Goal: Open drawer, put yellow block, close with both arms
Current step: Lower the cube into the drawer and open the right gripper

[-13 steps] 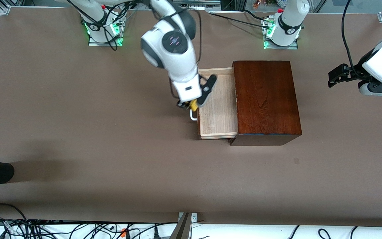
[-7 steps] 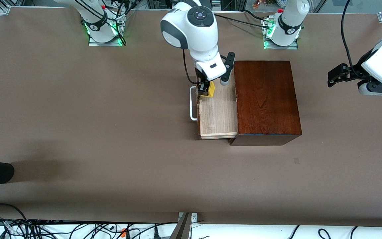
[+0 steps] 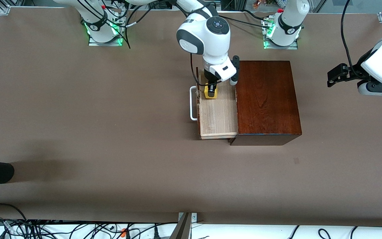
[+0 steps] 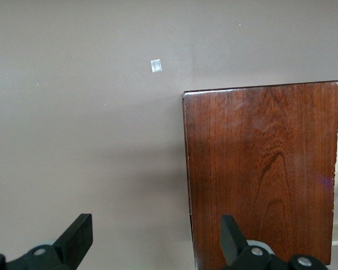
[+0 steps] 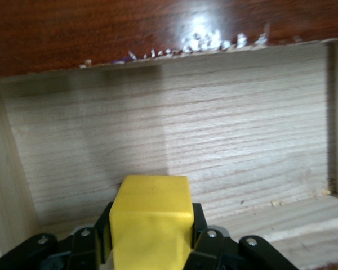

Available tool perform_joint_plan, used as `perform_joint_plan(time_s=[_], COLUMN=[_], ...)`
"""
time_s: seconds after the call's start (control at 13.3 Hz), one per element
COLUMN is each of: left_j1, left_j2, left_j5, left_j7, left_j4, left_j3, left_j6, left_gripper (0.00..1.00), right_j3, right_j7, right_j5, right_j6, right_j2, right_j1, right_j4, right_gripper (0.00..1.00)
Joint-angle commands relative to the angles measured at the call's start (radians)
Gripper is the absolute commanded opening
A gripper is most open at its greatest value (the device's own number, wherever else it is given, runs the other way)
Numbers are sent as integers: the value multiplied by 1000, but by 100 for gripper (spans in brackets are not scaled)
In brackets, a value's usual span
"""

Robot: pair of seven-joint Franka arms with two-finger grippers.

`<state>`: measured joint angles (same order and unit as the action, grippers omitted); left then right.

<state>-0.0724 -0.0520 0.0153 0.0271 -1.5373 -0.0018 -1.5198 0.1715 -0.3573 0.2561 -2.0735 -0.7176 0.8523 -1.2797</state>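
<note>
Right claw (image 3: 210, 90): clamped on the yellow block (image 3: 210, 93), held over the open drawer (image 3: 218, 114), near the end of its tray toward the arm bases. Your right wrist view shows the block (image 5: 152, 216) pinched between both fingers above the pale tray floor; the front view shows that too. Left claw (image 3: 332, 77): fingers apart, waiting over the bench (image 3: 78, 116), off the wooden box (image 3: 265, 99) at the left arm's end. No legible writing anywhere.
</note>
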Motion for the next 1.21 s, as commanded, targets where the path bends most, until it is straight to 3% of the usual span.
perform_joint_plan(time_s=[0.0,0.68,0.83,0.9,0.98,1.13], left_j1=[-7,-7,-7,-7,-7,-7], left_j2=[-19,-19,-19,-19,-19,-19], left_j5=[-11,-21,-21,-21,-21,-21], left_j7=[-13,-10,-10,-10,-10,-10], left_j4=[37,37,37,37,37,37], left_j3=[3,5,3,3,3,3], left_j6=[15,15,15,15,15,15], left_gripper=[100,100,100,100,100,100], right_j3=[-7,-10,-10,-10,-10,-7], right_j7=[-20,-19,-43,-52,-51,-48], right_j5=[34,69,88,86,84,68], right_j6=[7,6,3,3,3,24], right_j2=[-20,-54,-54,-51,-45,-30], right_j1=[8,8,5,1,-2,-6], right_j4=[30,26,28,34,37,80], right_gripper=[5,8,17,27,99,100])
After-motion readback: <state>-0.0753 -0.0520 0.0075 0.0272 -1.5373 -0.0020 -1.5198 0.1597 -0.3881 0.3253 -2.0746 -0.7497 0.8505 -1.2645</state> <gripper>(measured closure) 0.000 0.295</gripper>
